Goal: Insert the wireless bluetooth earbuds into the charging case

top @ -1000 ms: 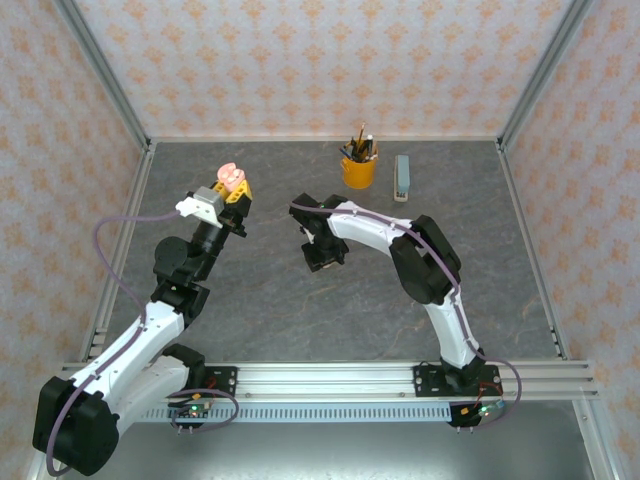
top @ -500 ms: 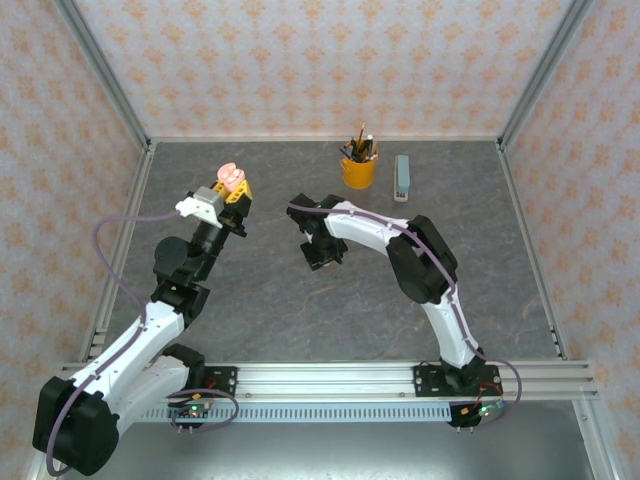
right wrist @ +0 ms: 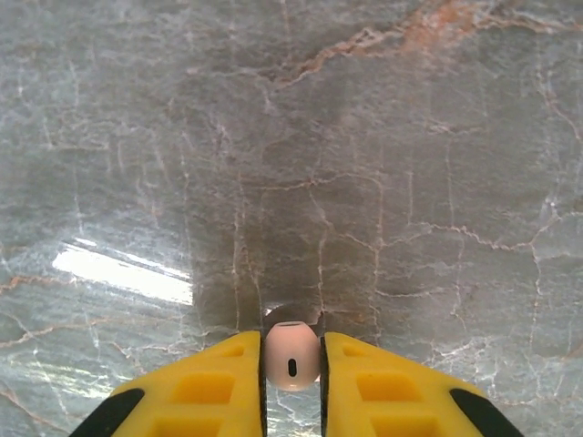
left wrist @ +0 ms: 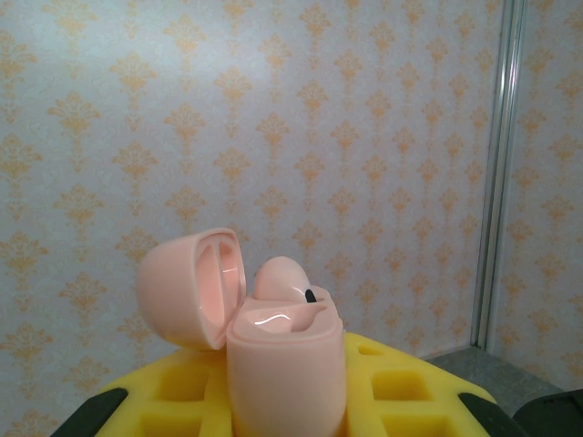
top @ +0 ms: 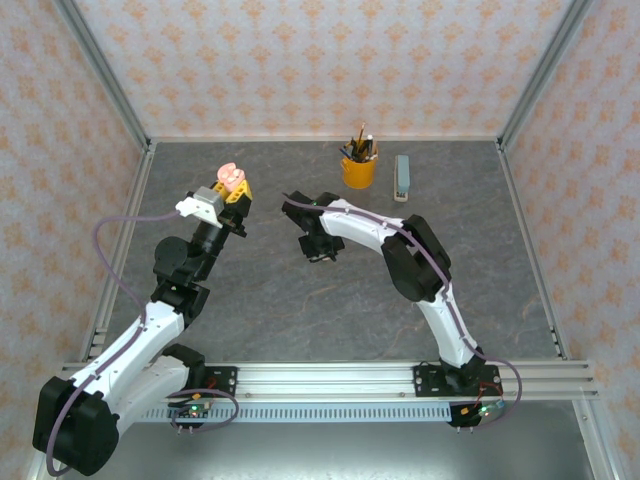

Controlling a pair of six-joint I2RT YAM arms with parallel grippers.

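Over the last 1 second the right gripper [right wrist: 291, 353] has shifted slightly left and closed on 1 pale pink earbud [right wrist: 291, 362], down near the table [right wrist: 392, 146]. The left gripper [left wrist: 287, 408] clamps the open charging case [left wrist: 284, 364], held aloft, with a second earbud [left wrist: 281, 278] seated inside.

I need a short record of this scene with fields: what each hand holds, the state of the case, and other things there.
left hand: shut on pink charging case, raised
case lid: open
inside case: one pink earbud
right hand: shut on second pink earbud, low at the table
far side: yellow pencil cup
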